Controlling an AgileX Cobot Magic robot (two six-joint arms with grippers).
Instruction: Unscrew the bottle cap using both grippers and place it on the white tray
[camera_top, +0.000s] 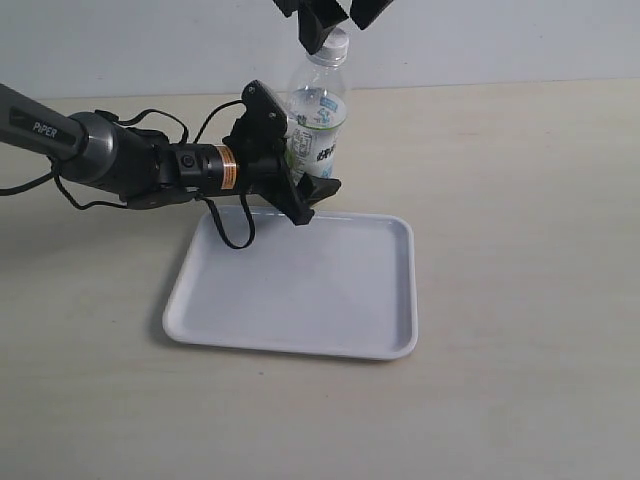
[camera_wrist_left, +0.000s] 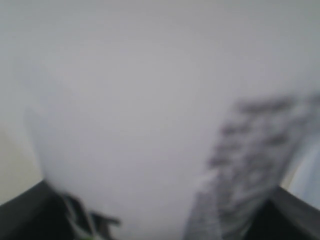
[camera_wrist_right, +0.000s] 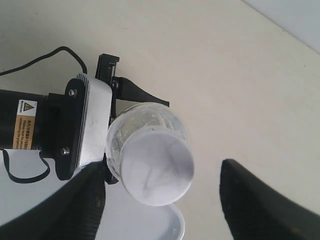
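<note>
The clear bottle (camera_top: 318, 125) with its lime label is upright just behind the far edge of the white tray (camera_top: 300, 300). My left gripper (camera_top: 300, 150) is shut on the bottle's body from the left side. In the left wrist view the blurred label of the bottle (camera_wrist_left: 150, 125) fills the picture, with dark fingers (camera_wrist_left: 20, 215) at the corners. The white bottle cap (camera_top: 336, 44) sits on the neck. My right gripper (camera_top: 330, 18) hangs over it from above, open. In the right wrist view the cap (camera_wrist_right: 156, 167) lies between the wide-apart fingers (camera_wrist_right: 250, 205), touching neither.
A black cable (camera_top: 235, 225) from the left arm loops over the tray's far left corner. The beige table (camera_top: 520, 200) stretches out to the right of the tray. A white wall runs along the table's back edge.
</note>
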